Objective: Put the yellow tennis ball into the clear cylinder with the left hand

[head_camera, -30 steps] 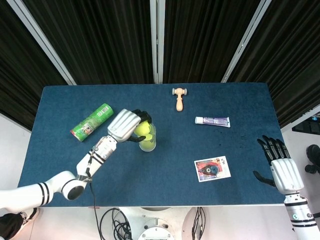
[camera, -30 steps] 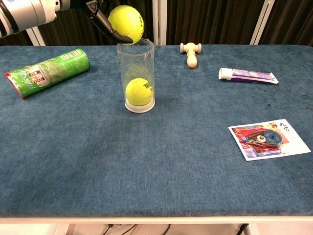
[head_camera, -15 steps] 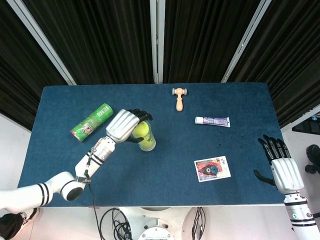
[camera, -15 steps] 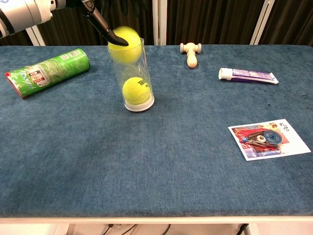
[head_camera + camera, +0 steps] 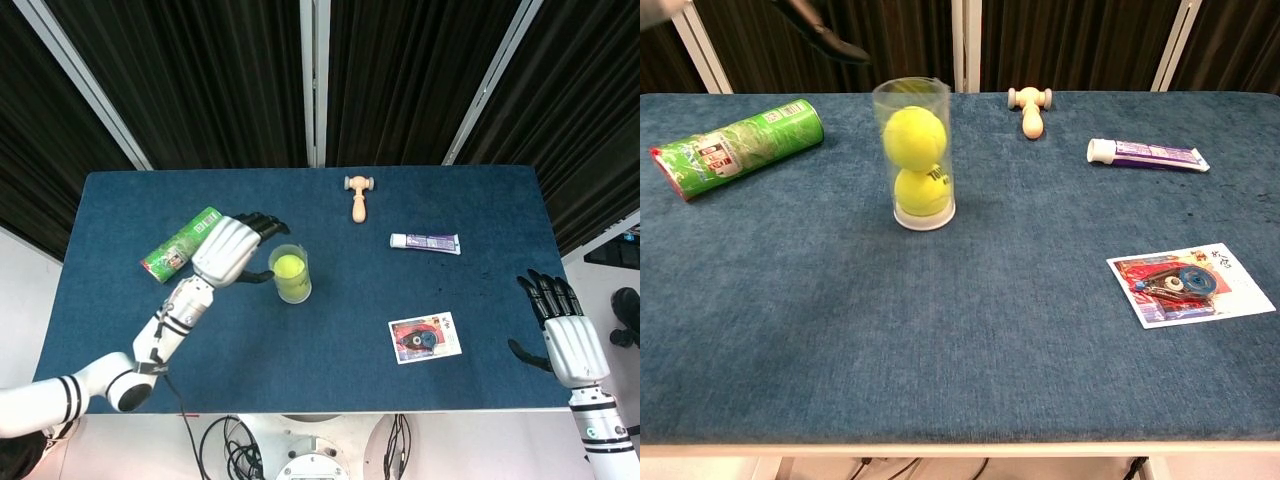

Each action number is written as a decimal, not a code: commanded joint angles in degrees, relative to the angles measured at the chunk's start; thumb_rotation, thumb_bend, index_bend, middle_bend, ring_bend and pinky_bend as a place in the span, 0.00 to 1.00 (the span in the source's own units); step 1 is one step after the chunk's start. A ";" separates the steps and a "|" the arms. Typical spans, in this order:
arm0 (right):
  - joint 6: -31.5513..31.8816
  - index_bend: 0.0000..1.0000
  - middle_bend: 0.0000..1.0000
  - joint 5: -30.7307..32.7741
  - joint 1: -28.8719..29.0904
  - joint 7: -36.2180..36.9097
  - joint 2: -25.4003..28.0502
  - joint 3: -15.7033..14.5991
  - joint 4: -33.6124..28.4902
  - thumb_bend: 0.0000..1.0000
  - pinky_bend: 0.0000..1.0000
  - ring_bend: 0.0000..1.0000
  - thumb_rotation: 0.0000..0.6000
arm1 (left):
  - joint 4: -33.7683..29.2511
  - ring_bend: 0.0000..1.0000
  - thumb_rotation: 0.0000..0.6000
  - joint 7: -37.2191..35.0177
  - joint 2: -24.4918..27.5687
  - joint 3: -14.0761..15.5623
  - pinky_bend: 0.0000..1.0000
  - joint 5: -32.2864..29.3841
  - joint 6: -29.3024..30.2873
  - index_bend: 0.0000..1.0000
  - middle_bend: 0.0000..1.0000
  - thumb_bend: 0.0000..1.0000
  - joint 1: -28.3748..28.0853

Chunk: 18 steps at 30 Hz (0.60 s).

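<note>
The clear cylinder (image 5: 913, 155) (image 5: 290, 274) stands upright left of the table's middle. Inside it a yellow tennis ball (image 5: 913, 136) sits on top of a second yellow ball (image 5: 921, 192). My left hand (image 5: 228, 250) hovers just left of the cylinder with its fingers spread and nothing in them; in the chest view only a blurred fingertip (image 5: 825, 42) shows at the top left. At the table's right front corner my right hand (image 5: 563, 335) hovers open, holding nothing.
A green can (image 5: 732, 147) lies on its side at the left. A small wooden hammer (image 5: 1031, 108) and a toothpaste tube (image 5: 1147, 154) lie at the back right. A printed card (image 5: 1188, 283) lies at the right front.
My left hand let go of the ball, which dropped into the cylinder onto the ball below. The hand then drew back to the left and up. The right hand stayed put.
</note>
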 commanded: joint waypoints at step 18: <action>-2.25 0.00 0.00 -1.61 1.31 -4.07 -2.02 -1.02 -0.36 0.15 0.00 0.00 1.00 | -2.23 0.00 1.00 8.41 6.15 19.15 0.00 2.61 21.82 0.01 0.00 0.10 30.32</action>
